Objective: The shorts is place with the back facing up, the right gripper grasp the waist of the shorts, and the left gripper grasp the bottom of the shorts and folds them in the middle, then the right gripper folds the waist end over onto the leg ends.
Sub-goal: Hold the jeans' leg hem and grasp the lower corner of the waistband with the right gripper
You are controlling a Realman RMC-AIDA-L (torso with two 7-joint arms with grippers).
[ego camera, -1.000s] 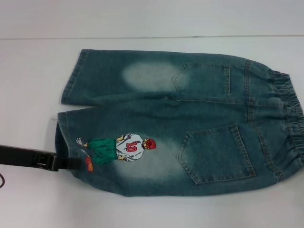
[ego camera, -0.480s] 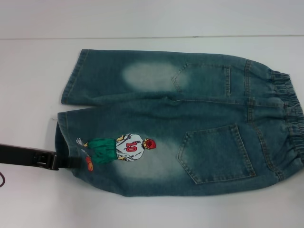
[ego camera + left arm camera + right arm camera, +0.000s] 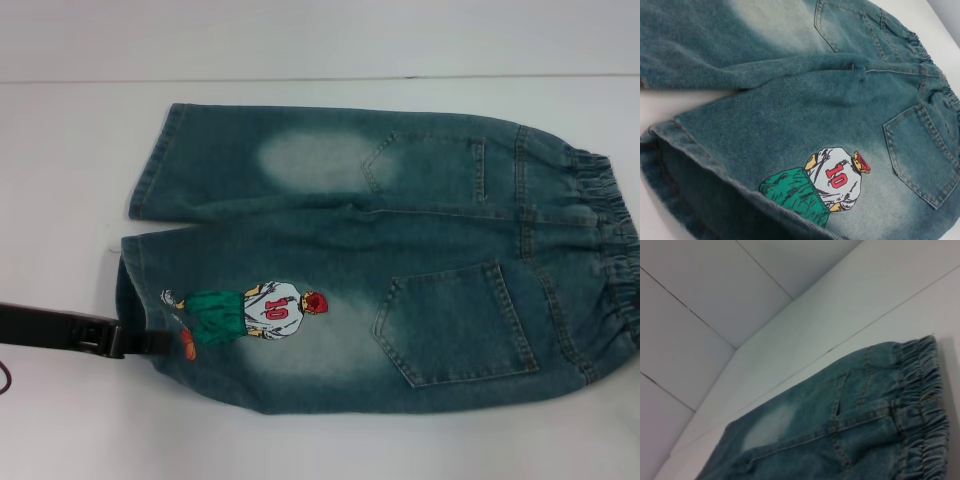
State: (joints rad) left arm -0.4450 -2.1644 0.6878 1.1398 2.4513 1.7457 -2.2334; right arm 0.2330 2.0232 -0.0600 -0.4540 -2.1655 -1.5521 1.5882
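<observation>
Faded denim, the shorts [image 3: 380, 265] lie flat and back-up on the white table [image 3: 60, 420], waist [image 3: 612, 250] to the robot's right and leg ends [image 3: 140, 200] to its left. The left gripper [image 3: 150, 343] reaches in at the near leg's hem beside the cartoon print [image 3: 245, 312], seemingly touching the cloth, though I cannot tell whether it has closed on it; the right gripper is out of sight. For a clean middle fold, I judge both should pinch the near edge firmly, then lift and carry it together over the far edge.
</observation>
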